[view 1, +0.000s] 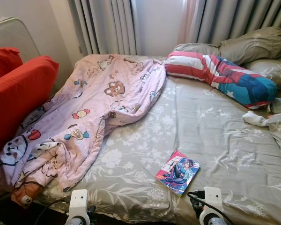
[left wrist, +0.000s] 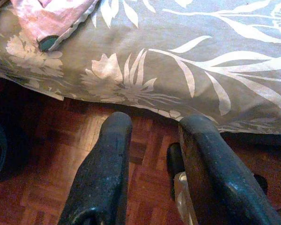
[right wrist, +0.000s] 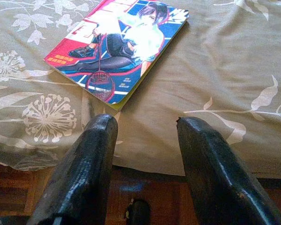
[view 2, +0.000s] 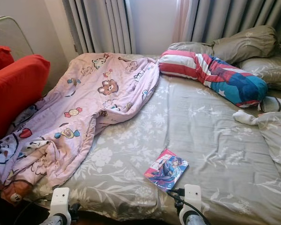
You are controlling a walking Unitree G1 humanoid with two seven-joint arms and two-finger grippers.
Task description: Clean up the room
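1. Grey floral sheet (view 1: pixel 215 136) is covering the bed; we're seeing a book (view 1: pixel 178 172) lying flat near its foot edge.
2. Right gripper (right wrist: pixel 145 129) is hovering just short of the book, fingers apart, empty.
3. Left gripper (left wrist: pixel 152 124) is hanging open over the wood floor (left wrist: pixel 51 159) by the bed edge.
4. Pink blanket (view 1: pixel 89 112) is lying crumpled on the left.

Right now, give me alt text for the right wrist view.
The open right pincer hovers at the bed's edge, aimed at a comic book lying flat on the grey floral bedsheet. Wooden floor shows below the sheet's hem.
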